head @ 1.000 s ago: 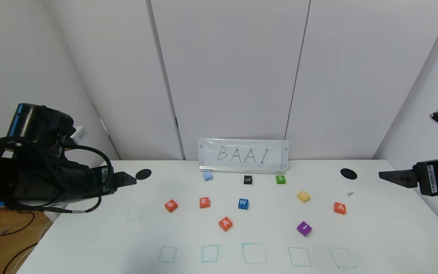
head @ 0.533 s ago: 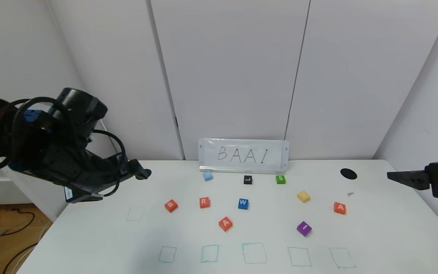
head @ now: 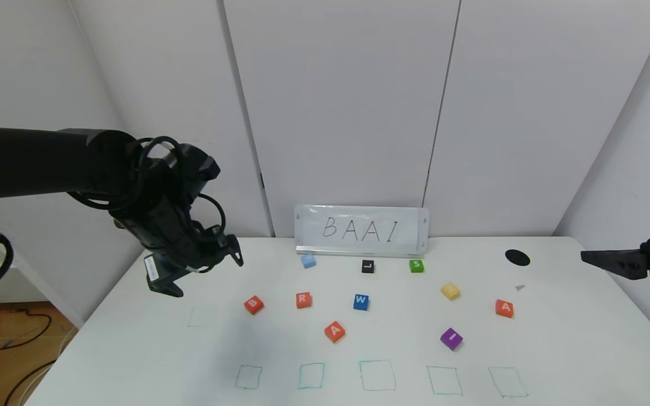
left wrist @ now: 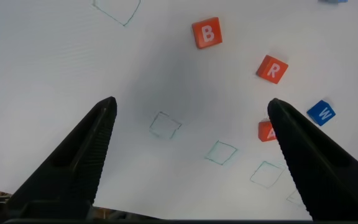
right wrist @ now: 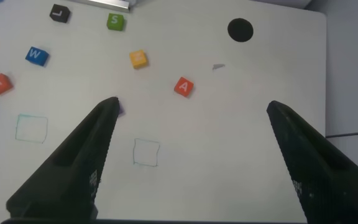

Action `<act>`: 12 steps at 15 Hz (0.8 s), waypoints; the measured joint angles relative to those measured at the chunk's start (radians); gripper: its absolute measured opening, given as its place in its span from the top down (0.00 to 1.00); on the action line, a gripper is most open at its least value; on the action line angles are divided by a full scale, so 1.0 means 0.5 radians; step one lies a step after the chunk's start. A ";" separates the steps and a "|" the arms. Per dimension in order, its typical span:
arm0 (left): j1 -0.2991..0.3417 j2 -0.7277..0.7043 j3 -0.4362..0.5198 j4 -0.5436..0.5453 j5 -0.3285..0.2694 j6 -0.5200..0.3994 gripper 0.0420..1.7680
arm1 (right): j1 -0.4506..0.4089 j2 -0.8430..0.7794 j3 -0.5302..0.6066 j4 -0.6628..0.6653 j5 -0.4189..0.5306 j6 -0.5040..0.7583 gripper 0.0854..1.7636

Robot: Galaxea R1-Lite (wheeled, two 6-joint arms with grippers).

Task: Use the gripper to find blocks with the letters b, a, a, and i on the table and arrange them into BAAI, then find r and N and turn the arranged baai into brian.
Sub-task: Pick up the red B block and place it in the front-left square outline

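So nothing is placed: blocks [head: 253, 304] lie scattered on the tabletop [head: 573, 349]; left end effector [head: 201, 273] wide open, empty, near its left edge.

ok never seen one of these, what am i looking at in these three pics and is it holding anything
It is a robot with two arms. The wide picture is from a camera on its head; the other two are from cameras on its wrists, looking past the two dark prongs of each tool.

The left tool hangs open above the white table, near the orange B block. The right tool is parked at the table's right edge, also open. Neither holds anything.

Lettered cubes lie scattered: an orange R, two orange A's, a purple I, plus blue W, black L, green S, a yellow one and a pale blue one. A sign at the back reads BAAI, and teal squares are drawn along the front.
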 joint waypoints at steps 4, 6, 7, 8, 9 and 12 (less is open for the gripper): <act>-0.041 0.231 -0.130 -0.003 0.025 -0.122 0.02 | -0.002 -0.006 0.001 0.000 0.000 -0.002 0.03; -0.067 0.327 -0.156 -0.023 0.035 -0.158 0.02 | -0.002 -0.006 0.002 -0.004 0.000 -0.006 0.03; -0.071 0.369 -0.166 -0.049 0.035 -0.183 0.02 | -0.002 -0.006 0.002 -0.004 -0.001 -0.008 0.03; -0.074 0.403 -0.168 -0.061 0.036 -0.209 0.02 | -0.004 -0.007 -0.001 -0.004 -0.001 -0.009 0.03; -0.075 0.433 -0.160 -0.079 0.036 -0.221 0.02 | -0.004 -0.008 -0.001 -0.004 -0.001 -0.009 0.03; -0.073 0.504 -0.109 -0.170 0.040 -0.283 0.02 | -0.002 -0.008 -0.001 -0.004 -0.001 -0.012 0.03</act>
